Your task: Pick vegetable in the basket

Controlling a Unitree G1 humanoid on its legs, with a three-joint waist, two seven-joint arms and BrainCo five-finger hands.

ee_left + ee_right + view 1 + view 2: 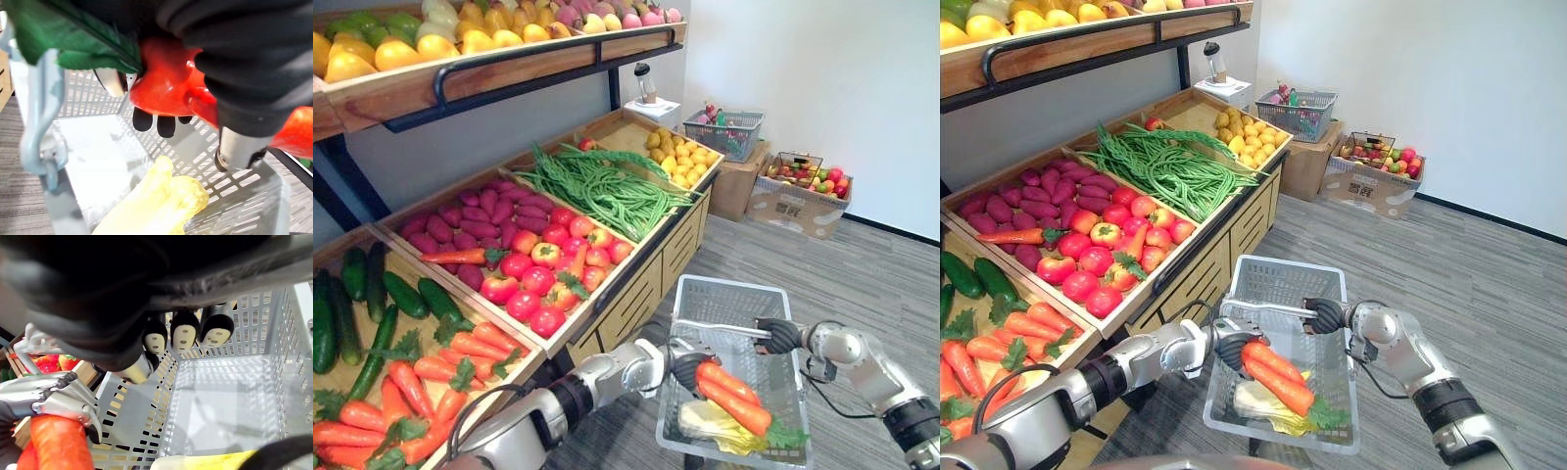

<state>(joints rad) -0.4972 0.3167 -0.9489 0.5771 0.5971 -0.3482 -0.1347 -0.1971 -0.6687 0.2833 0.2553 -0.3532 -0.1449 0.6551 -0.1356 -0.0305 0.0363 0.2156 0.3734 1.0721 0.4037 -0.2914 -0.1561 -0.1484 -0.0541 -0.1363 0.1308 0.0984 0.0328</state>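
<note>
A grey plastic basket (734, 284) hangs over the floor in front of the produce stand. My right hand (781, 335) is shut on its handle (724, 330) and carries it. My left hand (683, 368) reaches in over the basket's near-left rim, its fingers curled round an orange carrot (729, 383). In the left wrist view the carrot (166, 88) sits pressed in the palm. A second carrot (740, 409) with green leaves is held alongside it, above a pale yellow-green cabbage (703, 421) on the basket floor. The right wrist view shows my fingers (183, 335) wrapped over the handle.
To the left stands the wooden produce stand, with carrots (421, 377), cucumbers (372, 294), tomatoes (543, 279), sweet potatoes (475, 215), green beans (607, 186) and lemons (680, 157). An upper shelf (489, 49) holds fruit. Cardboard boxes (793, 201) and another basket (729, 132) sit at the back wall.
</note>
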